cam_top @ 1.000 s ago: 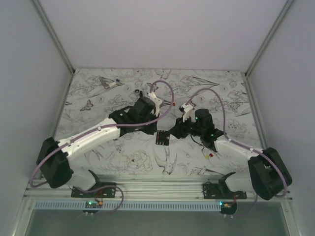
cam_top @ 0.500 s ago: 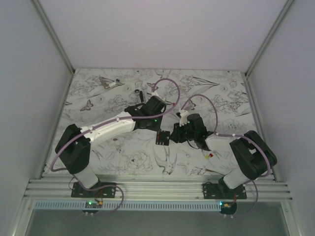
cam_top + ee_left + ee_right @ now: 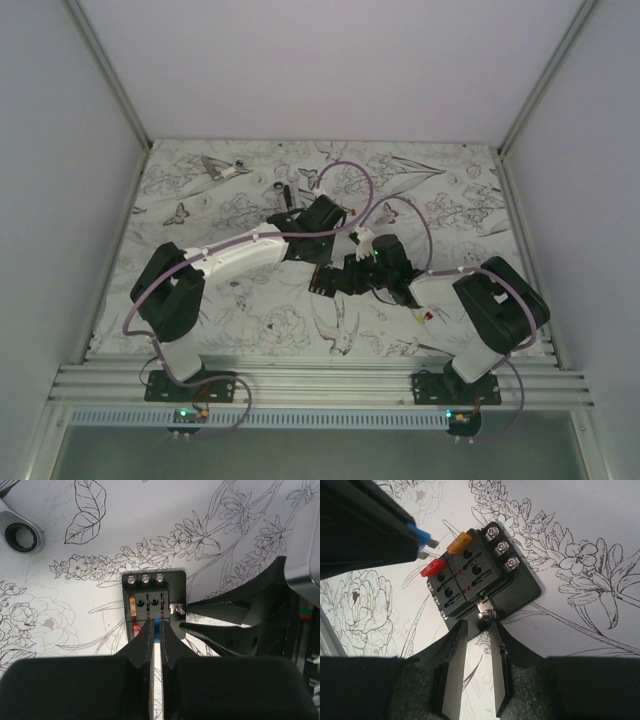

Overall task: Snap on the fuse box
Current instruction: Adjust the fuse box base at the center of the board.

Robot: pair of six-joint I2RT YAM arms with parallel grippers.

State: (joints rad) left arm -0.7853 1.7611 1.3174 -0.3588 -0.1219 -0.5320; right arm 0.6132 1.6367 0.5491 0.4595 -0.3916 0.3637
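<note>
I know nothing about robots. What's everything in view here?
black squarish plastic fuse box: one, black, mid-table.
orange plastic fuse: one, orange, plugged into the box.
red plastic fuse: one, red, plugged in beside it.
blue plastic fuse: one, blue, pinched in the left hand, not plugged in.
tiny loose fuses: seemingly two, red and yellow, right of the box.
grey metal ring-ended tool: one, grey, beyond the box.
flower-printed table cover: one, white with black drawings, under everything.
left hand: one, black, shut on the blue fuse.
right hand: one, black, open, fingertips at the box's side.
</note>
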